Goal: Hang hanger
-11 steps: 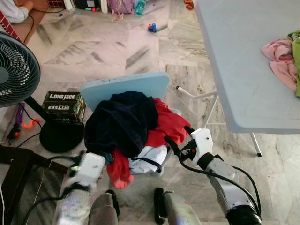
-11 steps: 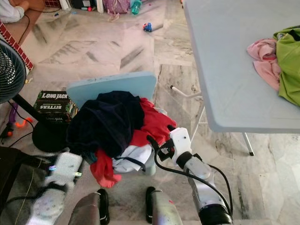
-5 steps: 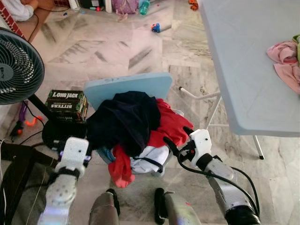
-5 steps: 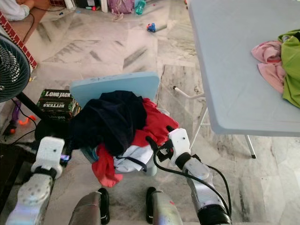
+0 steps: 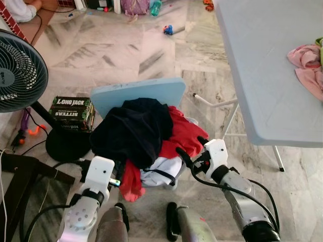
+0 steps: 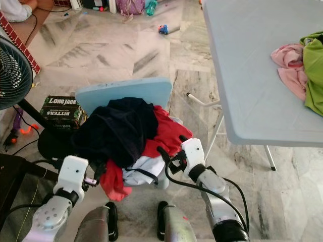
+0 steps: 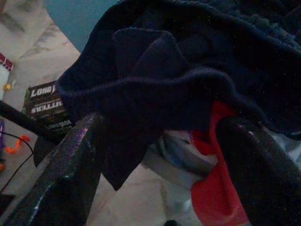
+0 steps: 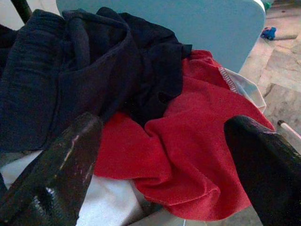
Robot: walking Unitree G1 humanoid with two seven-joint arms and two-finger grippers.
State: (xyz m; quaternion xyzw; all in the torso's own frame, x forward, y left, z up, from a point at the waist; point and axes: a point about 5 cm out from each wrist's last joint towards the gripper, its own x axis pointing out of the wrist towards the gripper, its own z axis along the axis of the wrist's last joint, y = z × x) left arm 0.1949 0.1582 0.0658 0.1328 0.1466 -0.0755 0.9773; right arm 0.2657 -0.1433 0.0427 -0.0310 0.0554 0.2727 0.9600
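I see a heap of clothes on a light blue plastic chair [image 5: 135, 93] directly ahead: a dark navy knitted garment [image 5: 132, 128] on top, a red cloth [image 5: 179, 132] beneath and to its right, a white piece [image 5: 159, 169] at the front edge. I cannot make out any hanger among these.

My left gripper [image 7: 155, 155] sits at the heap's left front edge with its 2 black fingers [image 7: 61, 174] spread wide; the navy garment's folded hem hangs right between them, and I cannot tell whether it touches either.

My right gripper [image 8: 160, 155] is at the heap's right front edge, fingers [image 8: 265, 165] also spread wide, with the red cloth lying in the gap just ahead of them.

To the right stands a pale grey folding counter [image 6: 242, 75] carrying a pink garment [image 6: 287, 63] and a green garment [image 6: 314, 70]. A black standing fan [image 5: 20, 73] is at my left.
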